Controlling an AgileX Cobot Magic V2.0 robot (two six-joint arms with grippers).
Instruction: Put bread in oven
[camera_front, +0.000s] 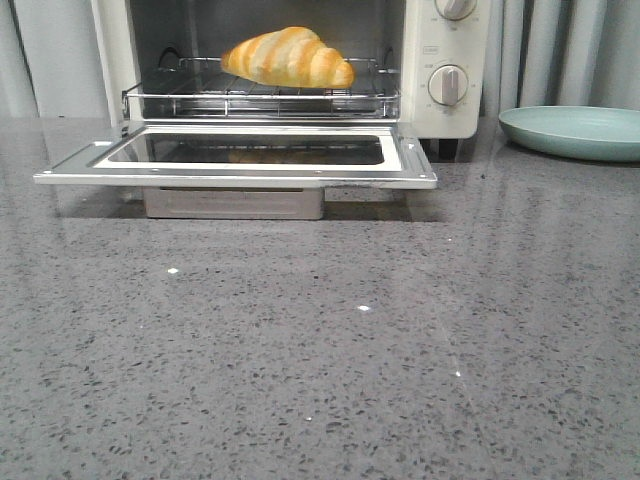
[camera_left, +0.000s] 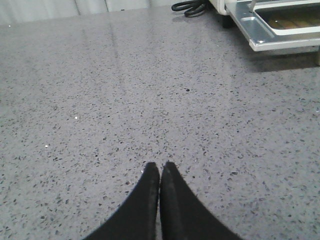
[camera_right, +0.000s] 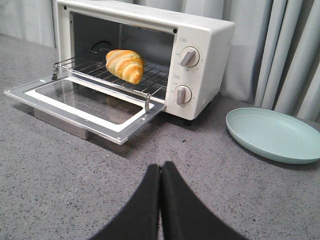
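The bread (camera_front: 288, 58), a golden-orange striped roll, lies on the wire rack (camera_front: 260, 98) inside the cream-white oven (camera_front: 445, 40); it also shows in the right wrist view (camera_right: 125, 65). The oven door (camera_front: 235, 158) hangs open and flat, also seen in the right wrist view (camera_right: 85, 107). A corner of the door (camera_left: 272, 25) shows in the left wrist view. My left gripper (camera_left: 160, 167) is shut and empty over bare counter. My right gripper (camera_right: 161, 167) is shut and empty, well short of the oven (camera_right: 200, 40). Neither gripper shows in the front view.
A shallow teal plate (camera_front: 575, 130) sits empty to the right of the oven, also in the right wrist view (camera_right: 274, 134). Grey curtains hang behind. A black cable (camera_left: 190, 7) lies by the oven. The speckled grey counter (camera_front: 320, 340) stretches in front.
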